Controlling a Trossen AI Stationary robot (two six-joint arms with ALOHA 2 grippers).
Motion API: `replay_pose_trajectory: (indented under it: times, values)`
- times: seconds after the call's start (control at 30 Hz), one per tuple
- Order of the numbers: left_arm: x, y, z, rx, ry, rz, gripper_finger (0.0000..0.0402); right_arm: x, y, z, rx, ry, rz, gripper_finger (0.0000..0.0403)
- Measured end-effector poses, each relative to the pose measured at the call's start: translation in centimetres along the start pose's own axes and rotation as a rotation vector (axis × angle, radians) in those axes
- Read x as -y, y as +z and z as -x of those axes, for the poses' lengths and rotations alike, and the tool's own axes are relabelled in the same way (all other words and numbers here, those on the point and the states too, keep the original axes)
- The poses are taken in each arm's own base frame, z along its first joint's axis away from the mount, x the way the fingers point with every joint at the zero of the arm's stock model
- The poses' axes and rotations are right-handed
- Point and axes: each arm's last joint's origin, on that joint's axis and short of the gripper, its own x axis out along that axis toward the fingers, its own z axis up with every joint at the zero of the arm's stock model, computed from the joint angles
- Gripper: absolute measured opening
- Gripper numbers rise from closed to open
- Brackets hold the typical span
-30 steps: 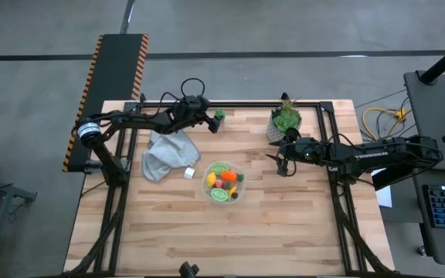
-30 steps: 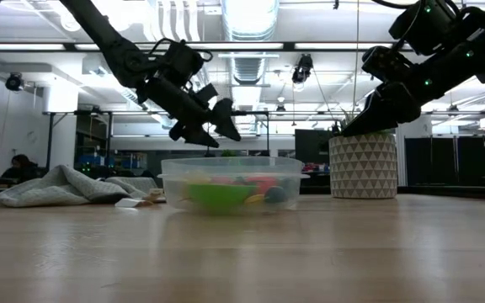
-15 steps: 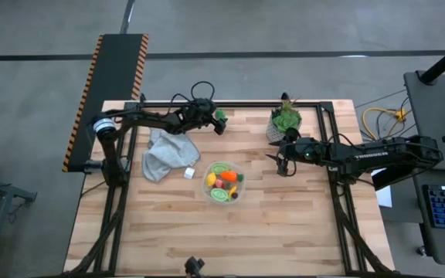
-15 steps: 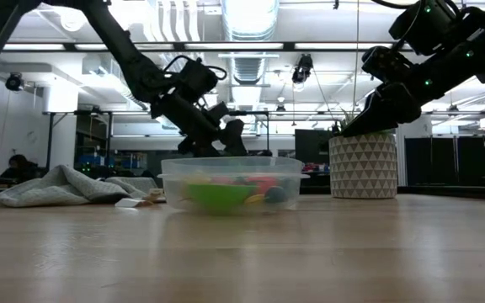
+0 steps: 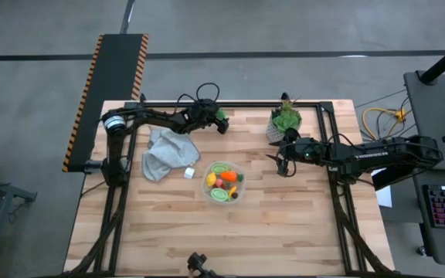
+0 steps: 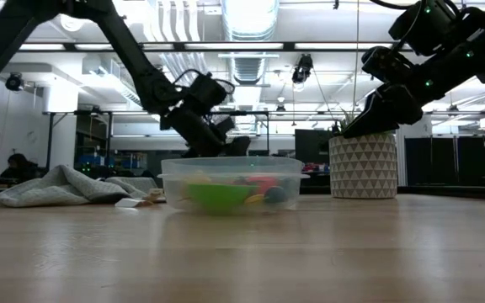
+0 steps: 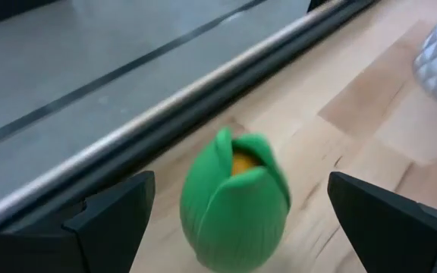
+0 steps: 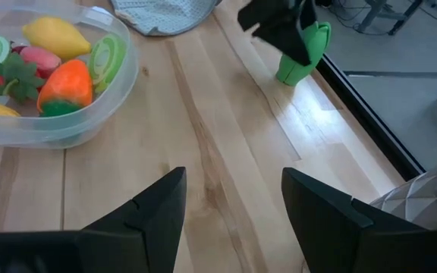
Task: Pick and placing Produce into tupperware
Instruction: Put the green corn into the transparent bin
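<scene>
A green-husked toy corn with a yellow tip (image 7: pixel 235 201) stands upright on the table near the far edge (image 5: pixel 221 117). My left gripper (image 7: pixel 241 182) is open, low over the table, one finger on each side of the corn with a gap to both (image 5: pixel 215 120). The clear tupperware (image 5: pixel 223 182) sits mid-table with several toy produce pieces in it: orange, yellow, red and green (image 8: pixel 44 76). My right gripper (image 5: pixel 278 163) hangs open above the table, right of the tupperware and near the plant pot.
A potted plant in a pale patterned pot (image 5: pixel 284 121) stands at the far edge, right of the corn. A grey cloth (image 5: pixel 167 152) lies left of the tupperware, with a small white cube (image 5: pixel 189 173) beside it. The black frame rail (image 7: pixel 203 98) runs just behind the corn.
My left gripper has moved right along the far edge and down toward the green corn, and its open fingers now stand on either side of it. The corn and the tupperware have stayed in place.
</scene>
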Motion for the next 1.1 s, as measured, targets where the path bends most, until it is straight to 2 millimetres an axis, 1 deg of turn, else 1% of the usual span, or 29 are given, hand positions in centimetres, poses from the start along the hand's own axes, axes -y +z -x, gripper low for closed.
replay_pose_trajectory:
  times: [0.1, 0.17, 0.4, 0.47, 0.53, 0.63, 0.93, 1.1]
  values:
    - [0.0, -0.8, -0.9, -0.034, 0.008, 0.003, 0.0377, 0.0, 0.0, 0.0, 0.0, 0.0, 0.0, 0.021]
    - [0.0, -0.9, -1.4, -0.033, 0.01, 0.02, 0.0377, 0.0, 0.0, 0.0, -0.004, 0.001, 0.001, 0.021]
    - [-0.2, -0.4, -1.1, -0.018, 0.016, 0.052, 0.0376, 0.0, -0.2, 0.0, -0.018, 0.003, 0.004, 0.021]
    - [-0.3, -0.5, -1.1, -0.028, 0.02, 0.051, 0.0369, 0.0, -0.2, 0.0, -0.018, 0.002, 0.004, 0.021]
    - [-0.3, -0.7, -1.1, -0.043, 0.023, 0.048, 0.0354, 0.0, -0.2, 0.0, -0.017, 0.003, 0.004, 0.021]
    - [-0.3, -0.8, -1.1, -0.061, 0.028, 0.044, 0.0318, 0.0, -0.2, 0.0, -0.017, 0.002, 0.004, 0.021]
    - [-0.3, -0.7, -1.1, -0.055, 0.026, 0.037, 0.0179, 0.0, -0.2, 0.0, -0.017, 0.002, 0.0, 0.021]
    - [-0.3, -0.7, -1.1, -0.055, 0.026, 0.036, 0.0177, 0.0, -0.2, 0.0, -0.017, 0.002, -0.002, 0.021]
